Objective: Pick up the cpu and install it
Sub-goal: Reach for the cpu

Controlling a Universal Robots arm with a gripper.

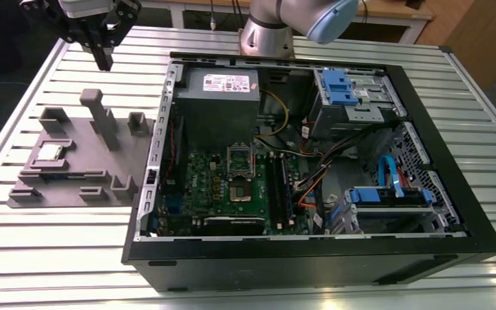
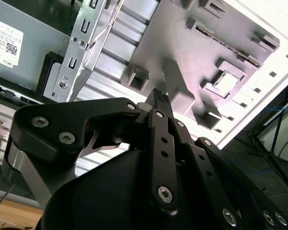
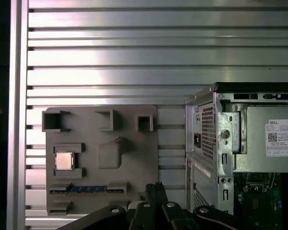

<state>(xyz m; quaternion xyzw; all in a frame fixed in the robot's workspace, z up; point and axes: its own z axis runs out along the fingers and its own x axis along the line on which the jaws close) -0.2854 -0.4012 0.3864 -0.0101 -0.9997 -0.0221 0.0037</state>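
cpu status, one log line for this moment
cpu: sitting in grey fixture, not picked up | gripper: shut, empty, raised, apart from cpu | computer case: open on table

In the upper left of the exterior view the black gripper (image 1: 103, 59) (image 2: 158, 95) (image 3: 156, 188) hangs pointing downward, its jaws pressed together into one narrow tip with nothing between them, while the silver arm (image 1: 270, 29) with a pale blue joint cap stands at top centre.
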